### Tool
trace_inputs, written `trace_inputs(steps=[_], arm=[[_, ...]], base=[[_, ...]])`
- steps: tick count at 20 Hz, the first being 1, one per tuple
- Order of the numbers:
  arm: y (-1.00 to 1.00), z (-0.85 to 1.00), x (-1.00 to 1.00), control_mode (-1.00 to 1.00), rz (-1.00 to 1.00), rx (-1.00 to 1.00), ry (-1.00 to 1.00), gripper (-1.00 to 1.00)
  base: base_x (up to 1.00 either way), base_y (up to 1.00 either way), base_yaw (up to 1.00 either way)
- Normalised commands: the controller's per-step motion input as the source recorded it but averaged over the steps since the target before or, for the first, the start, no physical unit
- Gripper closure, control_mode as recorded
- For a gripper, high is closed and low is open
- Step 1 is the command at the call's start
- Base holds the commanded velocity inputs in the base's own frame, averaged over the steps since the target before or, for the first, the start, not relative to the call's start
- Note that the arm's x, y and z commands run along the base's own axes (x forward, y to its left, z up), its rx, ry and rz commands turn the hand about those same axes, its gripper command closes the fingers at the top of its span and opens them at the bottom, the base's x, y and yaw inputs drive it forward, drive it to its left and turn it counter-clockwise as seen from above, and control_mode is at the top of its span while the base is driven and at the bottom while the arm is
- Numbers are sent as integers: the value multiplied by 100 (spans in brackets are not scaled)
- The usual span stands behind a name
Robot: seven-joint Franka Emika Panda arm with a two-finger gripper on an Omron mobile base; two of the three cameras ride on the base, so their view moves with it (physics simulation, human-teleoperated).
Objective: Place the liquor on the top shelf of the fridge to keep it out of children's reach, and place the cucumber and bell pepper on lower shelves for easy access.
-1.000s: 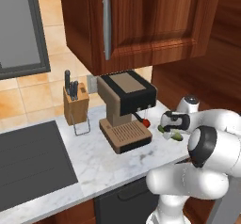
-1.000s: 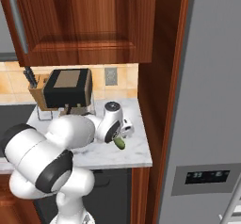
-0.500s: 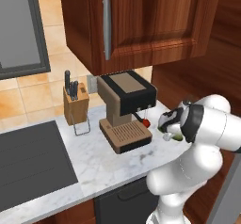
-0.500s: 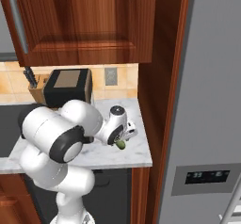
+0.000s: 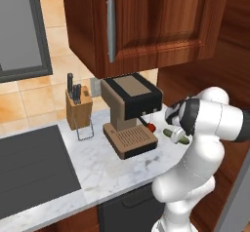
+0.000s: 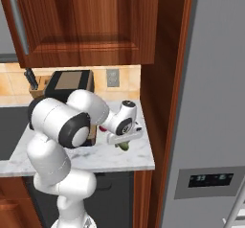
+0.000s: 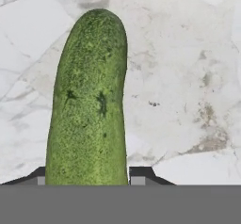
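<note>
The fridge, at three o'clock of the marble counter, stands shut, so nothing seems shelved yet. The gripper is clamped on the cucumber at the counter's three o'clock end; liquor and bell pepper remain.

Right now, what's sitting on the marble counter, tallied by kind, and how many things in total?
Coffee machine: 1
Knife block: 1
Cucumber: 1, on the counter with the gripper shut on it
Bell pepper: 1
Total: 4
</note>
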Motion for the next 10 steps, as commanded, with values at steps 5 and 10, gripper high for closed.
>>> trace_inputs(steps=[5, 10], arm=[[0, -6, -87, -100, 16, 0, -1, 100], [11, 64, -100, -100, 18, -1, -15, 100]], base=[[0, 0, 0], [0, 0, 0]])
